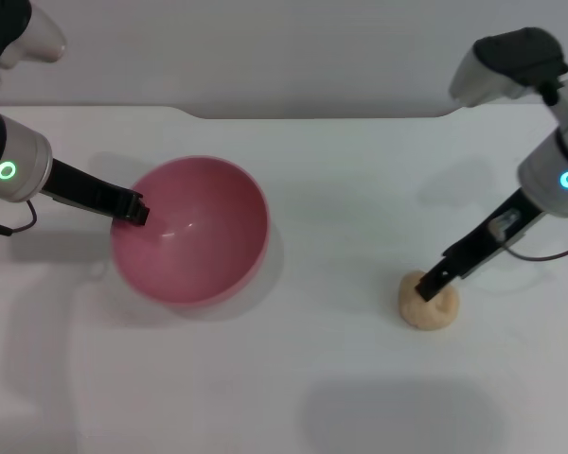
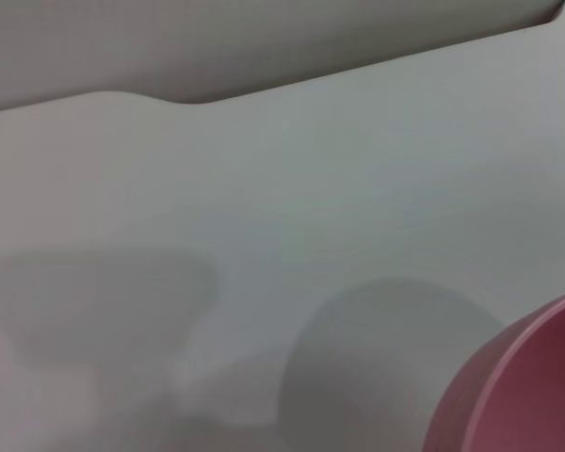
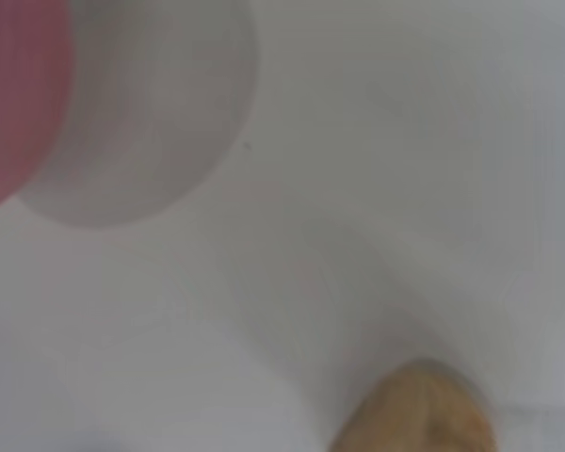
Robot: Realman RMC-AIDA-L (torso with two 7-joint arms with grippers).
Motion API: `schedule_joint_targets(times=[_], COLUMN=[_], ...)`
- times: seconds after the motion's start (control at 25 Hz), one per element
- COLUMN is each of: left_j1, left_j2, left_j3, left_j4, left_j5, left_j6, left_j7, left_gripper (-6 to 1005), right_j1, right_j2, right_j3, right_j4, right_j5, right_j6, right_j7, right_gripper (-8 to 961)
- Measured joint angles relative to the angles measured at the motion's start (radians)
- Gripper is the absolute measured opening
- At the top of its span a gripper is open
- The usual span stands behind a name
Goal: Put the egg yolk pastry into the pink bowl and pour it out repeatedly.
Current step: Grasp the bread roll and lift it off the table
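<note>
The pink bowl (image 1: 218, 222) stands empty on the white table, left of centre, tipped slightly. My left gripper (image 1: 133, 210) is shut on its left rim. In the left wrist view only a slice of the pink bowl (image 2: 527, 386) shows at a corner. The egg yolk pastry (image 1: 431, 312) lies on the table at the right, well apart from the bowl. My right gripper (image 1: 433, 287) reaches down towards its top and is open just above it. The right wrist view shows the egg yolk pastry (image 3: 414, 410) close up and the pink bowl (image 3: 19, 94) farther off.
The white table (image 1: 341, 378) stretches around both things, with its far edge (image 1: 322, 115) running along the back. Bare tabletop separates bowl and pastry.
</note>
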Motion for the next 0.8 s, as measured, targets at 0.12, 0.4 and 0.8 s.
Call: schedule_joint_targets(times=[0.12,0.4,0.8], left_j1=[0.0,-0.001,-0.002], left_j2=[0.0,0.001,0.004], left_j3=[0.0,0.001,0.002], left_j4=[-0.002,-0.002,0.0], left_j5=[0.0,0.0,0.004], left_j6=[0.0,0.002,0.003], left_j7=[0.001,0.003,0.007], left_gripper=[-2,-1,-1], right_j1=[0.0,0.036,0.025], right_j2=[0.0,0.0,-0.002], right_j3=[-0.048,-0.18,-0.238], right_j4=[0.034,0.11,0.102], right_j5=[0.058,0.078,0.083], right_j6=[0.045,0.089,0.109], right_j7=[0.001,0.012,0.034], right_gripper=[696,696,548])
